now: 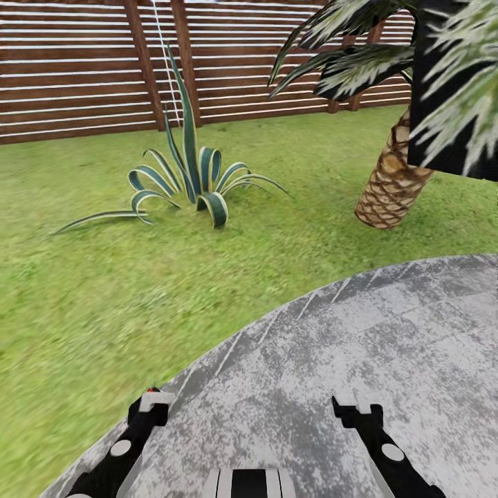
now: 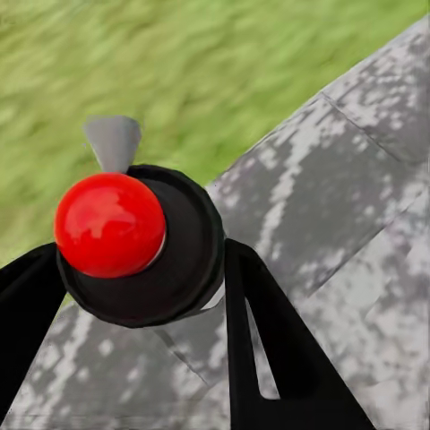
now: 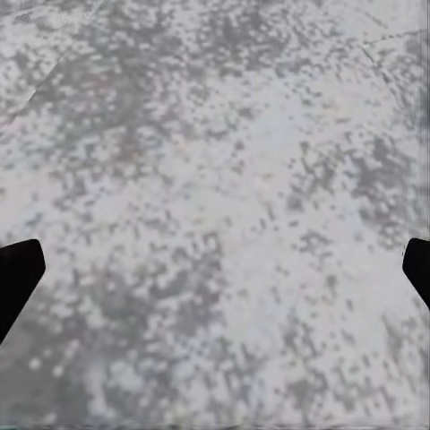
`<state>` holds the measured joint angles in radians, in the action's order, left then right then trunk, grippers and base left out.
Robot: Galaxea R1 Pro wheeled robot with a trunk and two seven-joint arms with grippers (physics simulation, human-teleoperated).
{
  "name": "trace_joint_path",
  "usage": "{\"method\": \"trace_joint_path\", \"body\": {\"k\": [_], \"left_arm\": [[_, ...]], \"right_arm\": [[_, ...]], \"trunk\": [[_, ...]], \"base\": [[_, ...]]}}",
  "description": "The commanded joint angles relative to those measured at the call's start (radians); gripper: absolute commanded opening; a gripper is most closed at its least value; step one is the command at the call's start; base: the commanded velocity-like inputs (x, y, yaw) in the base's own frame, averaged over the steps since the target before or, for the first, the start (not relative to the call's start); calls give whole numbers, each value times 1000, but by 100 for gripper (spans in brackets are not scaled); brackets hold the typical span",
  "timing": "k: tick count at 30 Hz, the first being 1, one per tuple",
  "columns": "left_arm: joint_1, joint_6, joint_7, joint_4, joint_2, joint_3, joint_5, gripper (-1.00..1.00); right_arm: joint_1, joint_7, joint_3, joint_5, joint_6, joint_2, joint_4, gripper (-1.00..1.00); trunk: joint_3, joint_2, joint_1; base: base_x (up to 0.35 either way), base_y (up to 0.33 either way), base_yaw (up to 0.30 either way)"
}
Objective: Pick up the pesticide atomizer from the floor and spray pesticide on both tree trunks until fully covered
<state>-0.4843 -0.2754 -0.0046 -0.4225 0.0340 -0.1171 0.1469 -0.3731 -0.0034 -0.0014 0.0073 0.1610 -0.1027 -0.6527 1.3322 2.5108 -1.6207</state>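
Observation:
The pesticide atomizer (image 2: 134, 251) is a stubby black sprayer with a red round top and a grey nozzle. In the left wrist view it sits between the two black fingers of my left gripper (image 2: 134, 278), which is shut on it. In the head view my left gripper (image 1: 151, 407) hangs low over the edge of the paving, and a speck of the atomizer's red top (image 1: 153, 391) peeks above it. My right gripper (image 1: 356, 408) is open over the stone, its fingers (image 3: 18, 278) wide apart with nothing between them. One tree and its trunk are in view at the right.
I stand on a round grey stone paving (image 1: 360, 332) bordered by lawn (image 1: 90, 290). A spiky striped plant (image 1: 197, 180) grows ahead on the left. A short palm with a woven trunk (image 1: 393, 183) stands at the right. The brown slat fence (image 1: 83, 69) closes the back.

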Motion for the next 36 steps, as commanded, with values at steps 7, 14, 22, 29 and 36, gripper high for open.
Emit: {"method": "trace_joint_path", "body": {"k": [7,14,22,29,36], "left_arm": [[90,-2,5,-5,34,-2,-5,-100],[178,-35,7,5,38,-11,-40,-100],[227,-63,6,8,39,-22,-93,-100],[230,-65,3,9,37,-21,-93,-100],[231,-65,3,10,38,-22,-94,-100]], "right_arm": [[50,2,0,0,216,-17,179,100],[78,0,1,-2,406,-16,366,100],[80,-1,1,-5,429,-7,402,100],[80,-1,1,-7,430,-6,403,100],[80,-1,0,-7,430,-5,404,100]], "trunk": [[-38,-2,3],[-76,-3,6],[-116,-5,10],[-143,-7,13],[-170,-8,16]], "base": [[0,0,-2],[0,0,0],[0,0,0],[0,0,0],[0,0,-1]]}}
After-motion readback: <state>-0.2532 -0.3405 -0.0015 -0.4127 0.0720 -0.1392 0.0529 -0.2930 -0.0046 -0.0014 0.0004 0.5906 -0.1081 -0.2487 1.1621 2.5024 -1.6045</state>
